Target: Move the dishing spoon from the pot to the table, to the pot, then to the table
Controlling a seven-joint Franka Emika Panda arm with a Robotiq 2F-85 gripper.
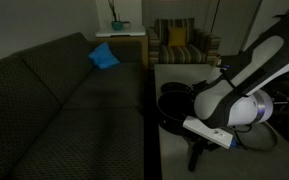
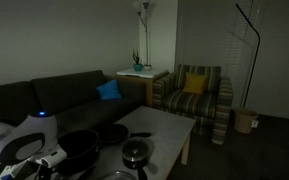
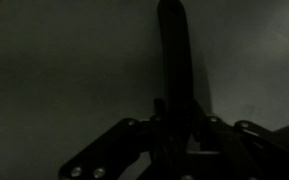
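At the wrist view's bottom centre the jaws are flanking the dishing spoon [image 3: 174,55]; whether they are clamping it, I cannot tell. It seems to be lying on the table [image 1: 169,150], outside the pot [image 1: 174,100] beyond, so a return to the pot is probably pending.

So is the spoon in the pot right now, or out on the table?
Out, on the table. The wrist view shows the spoon lying along bare pale tabletop, with the hand straddling its handle.
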